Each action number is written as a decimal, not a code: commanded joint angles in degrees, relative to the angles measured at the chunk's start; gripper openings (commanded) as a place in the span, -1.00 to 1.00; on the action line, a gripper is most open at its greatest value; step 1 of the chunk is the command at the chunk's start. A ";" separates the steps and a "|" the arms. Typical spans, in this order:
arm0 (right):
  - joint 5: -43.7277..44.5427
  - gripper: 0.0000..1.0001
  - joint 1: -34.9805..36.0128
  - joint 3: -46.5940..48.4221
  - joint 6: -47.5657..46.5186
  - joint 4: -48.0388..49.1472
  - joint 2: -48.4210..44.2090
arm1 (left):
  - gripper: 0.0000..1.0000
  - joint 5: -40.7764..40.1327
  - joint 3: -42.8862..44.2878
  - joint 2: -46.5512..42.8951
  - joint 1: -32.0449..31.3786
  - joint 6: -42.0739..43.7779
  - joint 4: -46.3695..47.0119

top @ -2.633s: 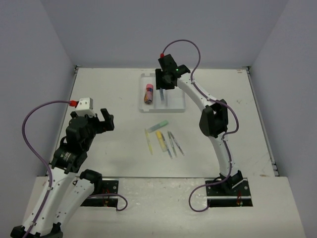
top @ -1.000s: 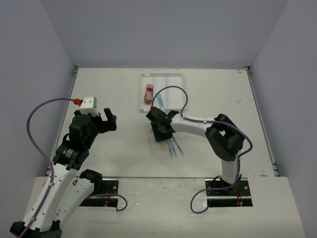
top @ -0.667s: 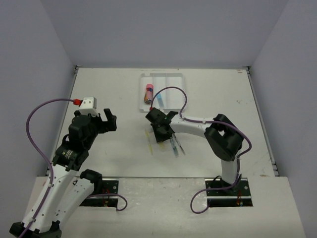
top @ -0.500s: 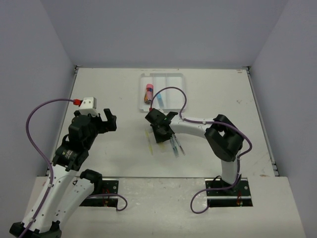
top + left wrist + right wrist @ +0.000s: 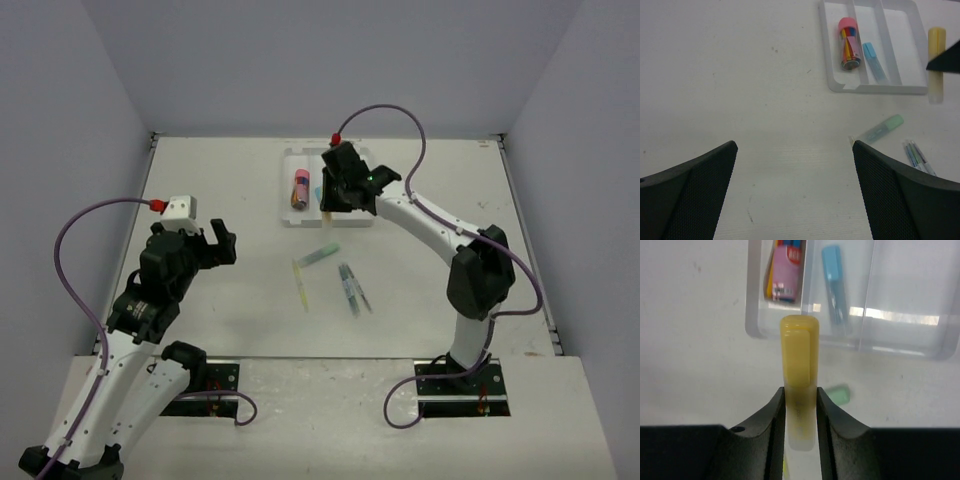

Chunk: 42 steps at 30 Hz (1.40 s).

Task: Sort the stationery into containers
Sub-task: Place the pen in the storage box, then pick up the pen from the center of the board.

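Tray (image 5: pixel 900 349): lay straight ahead of the right claw (image 5: pixel 800 400), its three long compartments running away from the fingertips.
Right claw: was clamped on the yellow marker (image 5: pixel 799 350), one finger pressed to each side of the lower barrel, the rounded end sticking out past the fingertips.
Yellow marker: pointed along the claw's reach, its far end over the tray's near rim, about in line with the wall between the left and middle compartments. From where I stood I could not tell if it was clear of the rim or brushing it.
Pink-capped tube of coloured sticks: lay in the left compartment, ahead and a little left of the clamped marker.
Light blue marker (image 5: pixel 835 290): lay in the middle compartment, ahead and slightly right of the fingertips.
Mint green marker (image 5: pixel 839 394): lay on the table (image 5: pixel 200 180) outside the tray, below the claw and just off its right finger.
Pale yellow pen (image 5: pixel 301 285): lay on the table behind the right claw, near the mint green marker.
Dark grey pens (image 5: pixel 353 288): lay close together behind the right claw, near the pale yellow pen but apart from it.
Left claw (image 5: pixel 795 190): had its fingers spread wide around nothing, hanging above the table well to the left of the right claw, with the tray ahead of it and to its right.
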 commanded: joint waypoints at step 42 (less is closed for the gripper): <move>-12.00 0.02 -6.50 -31.55 -6.81 4.99 -40.05 | 0.62 8.77 22.46 54.61 -23.59 10.50 6.61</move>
